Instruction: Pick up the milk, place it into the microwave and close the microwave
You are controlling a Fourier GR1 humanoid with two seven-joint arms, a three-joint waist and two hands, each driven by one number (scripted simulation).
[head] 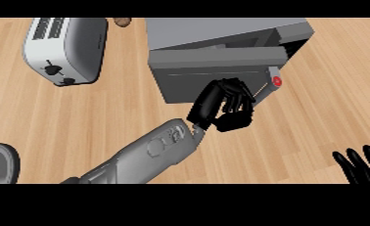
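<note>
The grey microwave (pixel 224 36) stands at the top centre of the wooden counter. Its door (pixel 209 71) is swung nearly to, leaving a dark gap at the right side (pixel 295 48). My left hand (pixel 225 105) rests against the door's lower front, fingers relaxed and touching its face, with nothing in them. No milk is in view; the door hides the microwave's inside. At the lower right corner my right hand (pixel 354 164) rests open with its fingers up.
A silver toaster (pixel 65 49) stands at the top left. A small brown object (pixel 121 21) lies to the right of it. A dark round rim (pixel 6 164) shows at the left edge. A red button (pixel 277 80) marks the microwave's front right.
</note>
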